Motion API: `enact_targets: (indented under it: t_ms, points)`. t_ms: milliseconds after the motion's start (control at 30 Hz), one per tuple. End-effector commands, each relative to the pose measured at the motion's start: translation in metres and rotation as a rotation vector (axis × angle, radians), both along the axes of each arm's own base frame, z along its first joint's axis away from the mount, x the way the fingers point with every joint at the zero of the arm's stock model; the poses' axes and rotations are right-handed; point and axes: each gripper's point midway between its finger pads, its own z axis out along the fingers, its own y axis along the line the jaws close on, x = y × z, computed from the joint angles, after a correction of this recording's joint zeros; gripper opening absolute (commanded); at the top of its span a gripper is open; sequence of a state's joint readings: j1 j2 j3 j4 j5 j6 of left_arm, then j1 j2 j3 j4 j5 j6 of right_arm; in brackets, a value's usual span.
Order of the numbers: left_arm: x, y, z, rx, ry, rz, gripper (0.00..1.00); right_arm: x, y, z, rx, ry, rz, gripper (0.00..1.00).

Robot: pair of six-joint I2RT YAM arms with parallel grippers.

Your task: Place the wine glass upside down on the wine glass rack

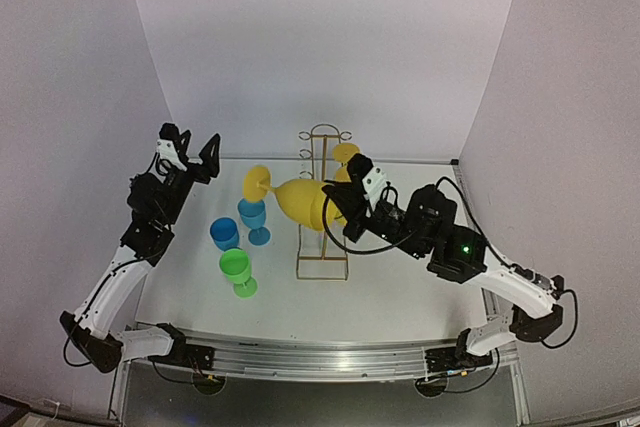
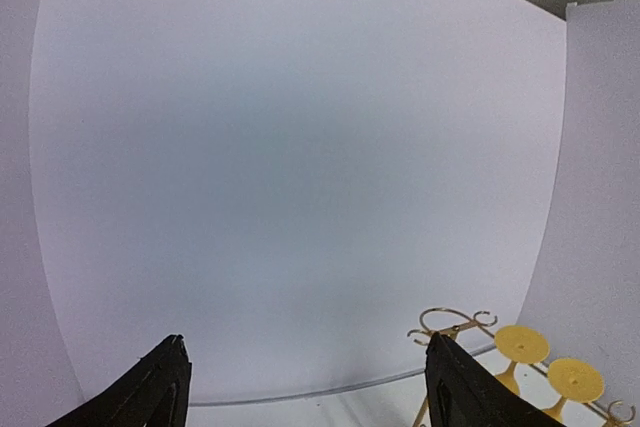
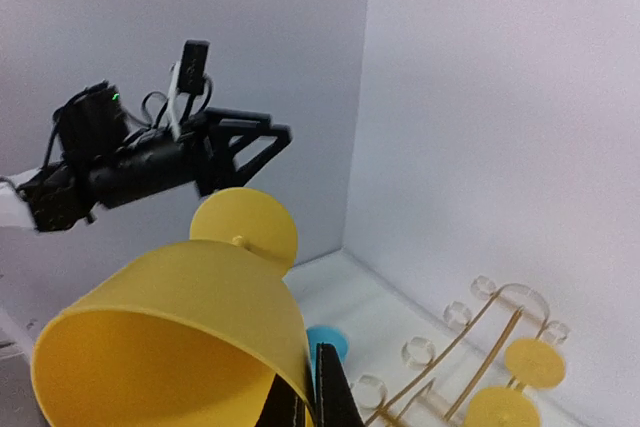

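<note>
Wine glass [image 1: 296, 201], yellow, is held on its side beside the gold wine glass rack [image 1: 323, 129], its rim clamped by the right fingers [image 3: 328, 392]; left fingers [image 2: 160, 392] are seen apart, raised, empty.

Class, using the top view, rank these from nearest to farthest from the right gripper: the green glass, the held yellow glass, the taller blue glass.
1. held yellow glass: its rim is in the right gripper itself.
2. taller blue glass: standing just left of the yellow one.
3. green glass: farther left, toward the near edge.
</note>
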State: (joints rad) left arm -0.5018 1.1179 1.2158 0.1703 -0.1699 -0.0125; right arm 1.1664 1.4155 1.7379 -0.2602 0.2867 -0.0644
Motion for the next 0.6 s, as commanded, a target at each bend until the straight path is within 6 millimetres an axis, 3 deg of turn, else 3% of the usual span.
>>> enact_targets:
  t_ms: [0,167,267,433,567]
  points:
    - [-0.011,-0.017,0.027,-0.100,-0.003,-0.150,0.81,0.031,-0.007,0.070,0.084,-0.546,-0.303,0.00]
    - [-0.041,-0.068,0.029,-0.129,0.062,-0.529,0.88,0.034,0.015,0.110,0.092,-0.873,-0.454,0.00]
    - [-0.059,-0.089,0.038,-0.164,0.099,-0.719,0.97,0.034,0.031,0.120,0.090,-0.983,-0.472,0.00]
    - [-0.079,-0.100,0.065,-0.231,0.125,-0.931,1.00,0.047,0.027,0.133,0.128,-1.033,-0.515,0.00]
    - [-0.085,-0.103,0.077,-0.237,0.108,-0.991,0.99,0.053,0.024,0.134,0.135,-1.044,-0.517,0.00]
